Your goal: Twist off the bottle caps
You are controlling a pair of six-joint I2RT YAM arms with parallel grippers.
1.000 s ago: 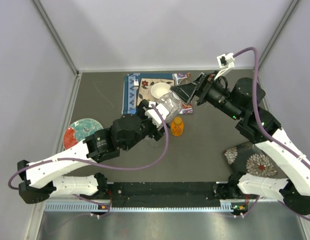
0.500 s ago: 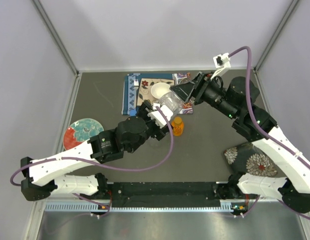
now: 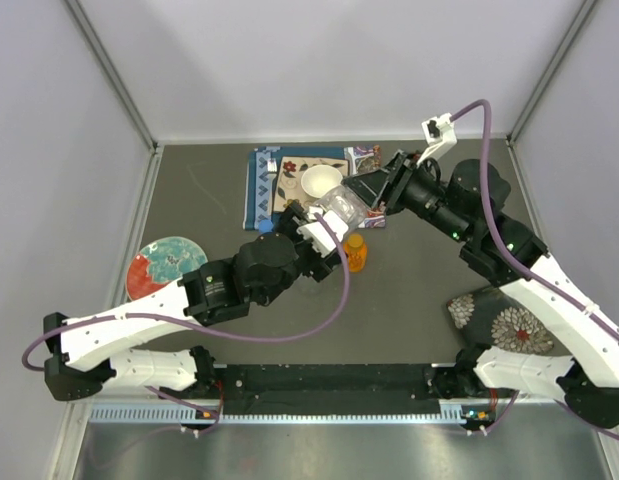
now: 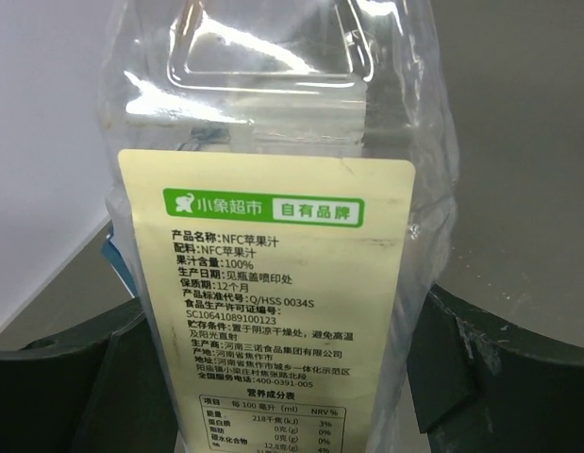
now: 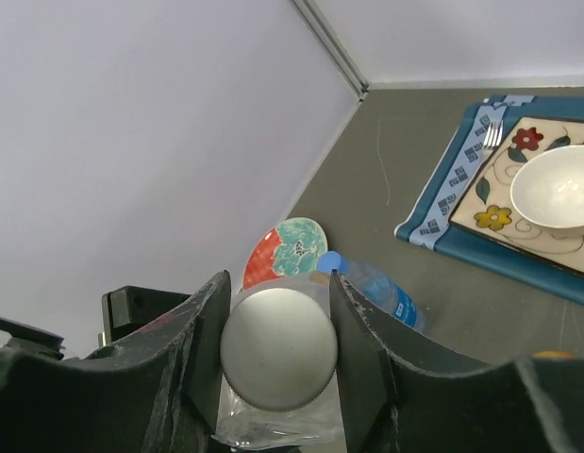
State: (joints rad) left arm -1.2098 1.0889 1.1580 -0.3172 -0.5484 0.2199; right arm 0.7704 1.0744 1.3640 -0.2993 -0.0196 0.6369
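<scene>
Right claw [image 5: 277, 316] has closed onto the white cap [image 5: 278, 354] of the clear bottle [image 4: 273, 123] gripped by the left claw [image 4: 282, 377].

1. White cap [image 5: 278, 349]: round, pale, with a ribbed rim, seen face-on. It sits on the neck of the clear bottle [image 4: 273, 189], which is raised off the counter [image 3: 409, 300]. The two fingers of the right claw [image 5: 278, 332] press on it from either side.
2. Blue cap [image 5: 326, 262]: small, on the end of a blue-labelled bottle [image 5: 378, 289] standing upright on the counter.
3. Orange cap [image 3: 355, 242]: tops the small orange bottle [image 3: 354, 258], which stands on the counter.
</scene>
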